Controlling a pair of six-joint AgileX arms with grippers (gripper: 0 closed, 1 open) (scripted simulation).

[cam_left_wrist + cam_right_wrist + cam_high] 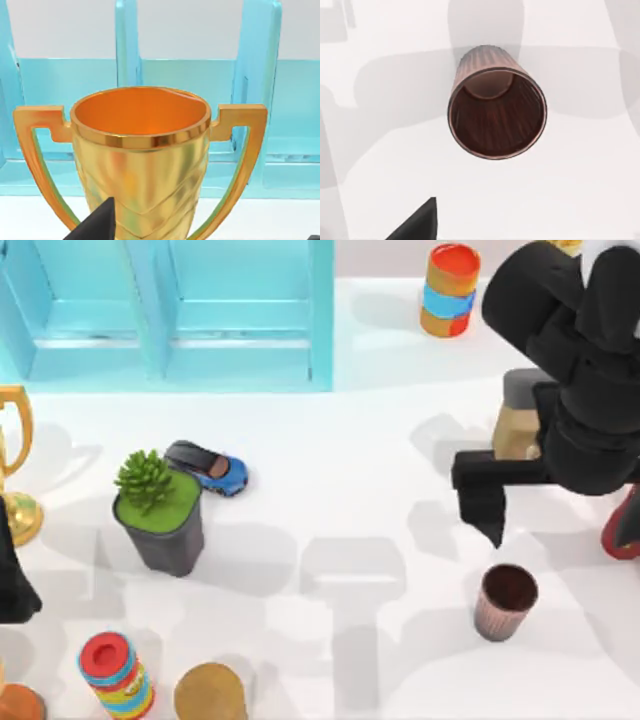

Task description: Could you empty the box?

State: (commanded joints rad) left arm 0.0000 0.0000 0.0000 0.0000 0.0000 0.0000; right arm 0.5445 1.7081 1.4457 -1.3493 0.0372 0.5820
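The right gripper (pixel 487 502) hung over bare table (pixel 350 440) between the box (pixel 520 420) and the cup (pixel 505 602); its jaws' state was unclear.

The table (pixel 330 440) was viewed from overhead by the top camera, looking steeply down, with the turquoise cabinet (pixel 165 310) along the far edge. The left wrist camera was held low and close behind the gold trophy (pixel 140 155), faced level toward the cabinet (pixel 200 85); the same trophy (pixel 15 465) was caught at the top view's left edge. The right wrist camera was pointed steeply down, near the ribbed cup (pixel 495 115), into whose mouth it looked; that cup (pixel 505 602) was shared with the top view, at lower right.
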